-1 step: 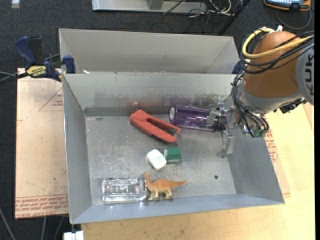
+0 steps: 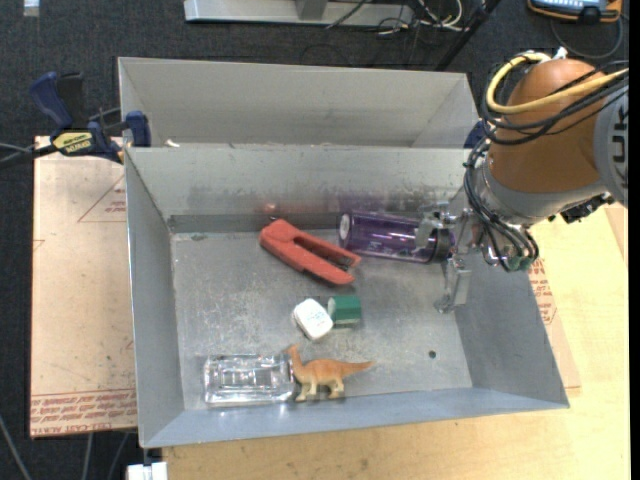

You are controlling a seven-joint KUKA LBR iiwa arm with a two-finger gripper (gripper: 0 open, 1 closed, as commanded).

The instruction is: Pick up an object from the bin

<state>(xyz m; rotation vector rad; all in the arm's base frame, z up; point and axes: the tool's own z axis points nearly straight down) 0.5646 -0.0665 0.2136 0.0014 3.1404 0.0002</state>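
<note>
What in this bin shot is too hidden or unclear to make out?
Purple bottle: right end hidden behind the gripper, camera view.
Green block: left side covered by the white piece, camera view.
Clear box: contents lost in reflections, camera view.

Light falls evenly from overhead, soft and fairly bright, so the grey bin (image 2: 200,298) reads clearly, its upright rear wall paler than its floor. Shadows are short and faint: a thin dark edge beneath the red tool (image 2: 305,251) and the orange toy dinosaur (image 2: 325,371). The purple bottle (image 2: 385,236) carries streaks of glare, the clear plastic case (image 2: 245,380) glints, and the arm's orange cover (image 2: 545,128) shows a broad sheen on top. The carpet (image 2: 60,28) around the bin is dark.
</note>
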